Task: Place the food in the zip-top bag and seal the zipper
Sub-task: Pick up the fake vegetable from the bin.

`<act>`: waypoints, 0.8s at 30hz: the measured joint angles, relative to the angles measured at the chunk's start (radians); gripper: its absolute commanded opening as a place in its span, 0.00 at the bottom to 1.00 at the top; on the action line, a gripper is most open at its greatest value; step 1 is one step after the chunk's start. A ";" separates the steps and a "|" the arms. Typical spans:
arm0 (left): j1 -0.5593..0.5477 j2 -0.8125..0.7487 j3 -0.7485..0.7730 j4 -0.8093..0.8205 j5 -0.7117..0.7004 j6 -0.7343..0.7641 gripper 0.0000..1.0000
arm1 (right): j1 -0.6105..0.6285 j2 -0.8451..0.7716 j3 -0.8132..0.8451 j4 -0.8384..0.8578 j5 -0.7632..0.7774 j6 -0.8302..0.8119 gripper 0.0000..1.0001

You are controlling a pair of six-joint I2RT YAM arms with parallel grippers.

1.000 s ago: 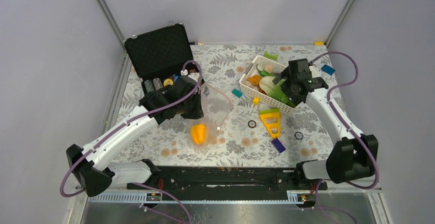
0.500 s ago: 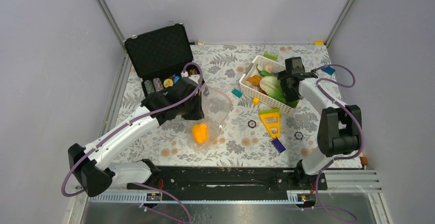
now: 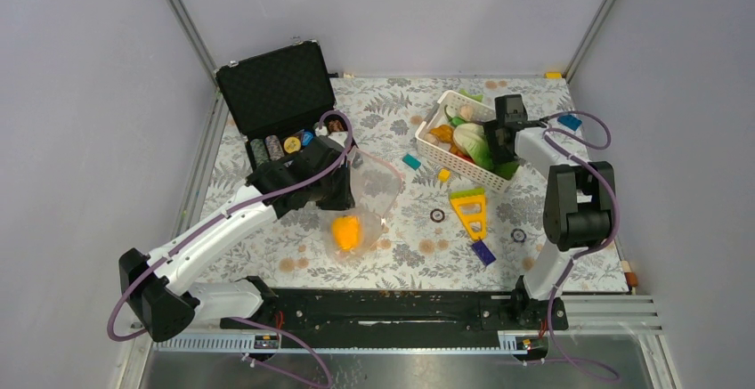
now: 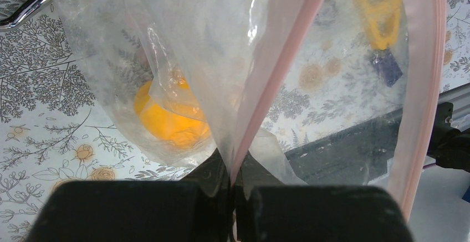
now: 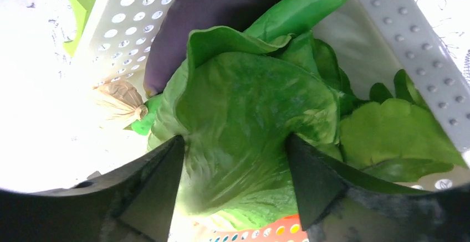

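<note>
The right pincer [image 5: 235,184] is spread inside the white basket [image 3: 427,150], its fingers straddling the lettuce leaf [image 5: 249,103] across its width. The leaf's long axis runs straight out from the palm. The right arm is the nearer one. The left pincer [image 4: 231,195] pinches the zipper [image 4: 280,65], holding the zip-top bag [image 3: 378,180] open, with the bell pepper [image 3: 345,231] inside. Compared with half a second earlier, the right pincer has dropped onto the leaf; the bag and pepper are unmoved.
</note>
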 measured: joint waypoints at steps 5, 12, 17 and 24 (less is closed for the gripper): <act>0.000 -0.005 0.000 0.001 0.000 0.001 0.00 | 0.000 -0.024 -0.108 0.153 0.008 -0.022 0.29; 0.000 -0.023 0.000 0.000 0.000 0.001 0.00 | 0.000 -0.110 -0.225 0.294 0.006 -0.128 0.02; 0.000 -0.023 0.000 0.001 0.027 0.000 0.00 | 0.000 -0.213 -0.284 0.340 0.003 -0.240 0.00; 0.000 -0.020 0.018 0.013 0.114 -0.003 0.00 | -0.001 -0.423 -0.303 0.368 0.007 -0.380 0.00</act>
